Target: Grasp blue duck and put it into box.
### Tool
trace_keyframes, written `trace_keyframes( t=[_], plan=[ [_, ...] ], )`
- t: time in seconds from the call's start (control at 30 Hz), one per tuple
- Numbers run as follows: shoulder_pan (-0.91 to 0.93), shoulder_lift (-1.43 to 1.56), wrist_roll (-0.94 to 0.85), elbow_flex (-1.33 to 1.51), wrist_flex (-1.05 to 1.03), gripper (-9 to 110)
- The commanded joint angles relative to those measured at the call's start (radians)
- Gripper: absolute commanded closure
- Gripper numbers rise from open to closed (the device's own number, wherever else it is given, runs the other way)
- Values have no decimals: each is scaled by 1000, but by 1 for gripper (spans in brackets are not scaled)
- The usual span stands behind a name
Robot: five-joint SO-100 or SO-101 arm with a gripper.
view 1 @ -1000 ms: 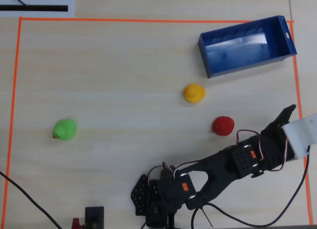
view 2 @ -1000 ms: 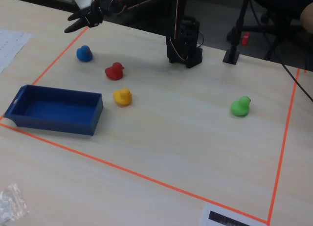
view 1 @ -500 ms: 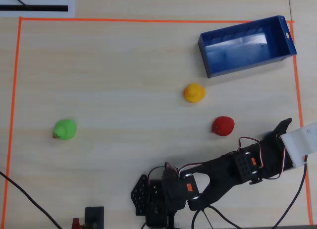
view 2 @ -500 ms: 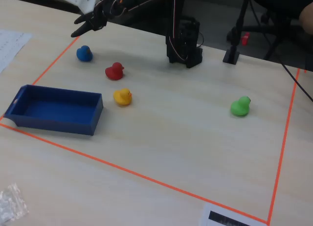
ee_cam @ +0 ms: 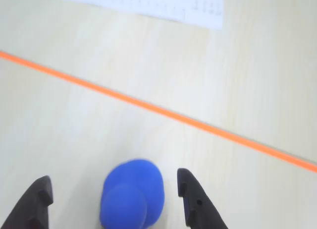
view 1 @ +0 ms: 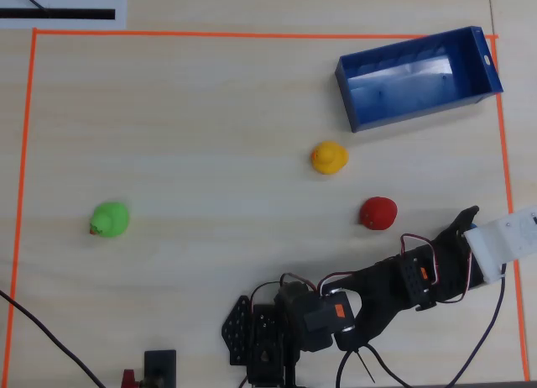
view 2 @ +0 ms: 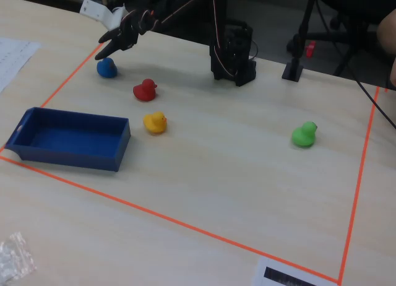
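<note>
**Jaws lowered over the blue duck, not yet closed**

My jaws are spread wide and hold nothing; in the wrist view the two dark fingertips stand on either side of the blue duck, with bare counter showing between each tip and the toy. So I judge the reach nearly done and the squeeze as the step to come.

Against the pictures from a second ago, I have swung in from outside the orange tape line and come down: in the fixed view my gripper hung well above and beyond the blue duck, and now it sits just over it. In the overhead view my arm now covers the duck almost entirely, so I can barely see it there.

Nothing else has moved. The red duck lies just beside the blue duck, toward the arm's base; the yellow duck farther on; the green duck well apart. The box stands empty beyond the yellow duck, away from the blue one.
</note>
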State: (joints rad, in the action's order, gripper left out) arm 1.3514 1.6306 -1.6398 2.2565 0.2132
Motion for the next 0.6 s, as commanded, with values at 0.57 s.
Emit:
trace_keyframes(
  t=[0.57],
  plan=[
    [-8, -147, -43, 55, 196, 68]
  ],
)
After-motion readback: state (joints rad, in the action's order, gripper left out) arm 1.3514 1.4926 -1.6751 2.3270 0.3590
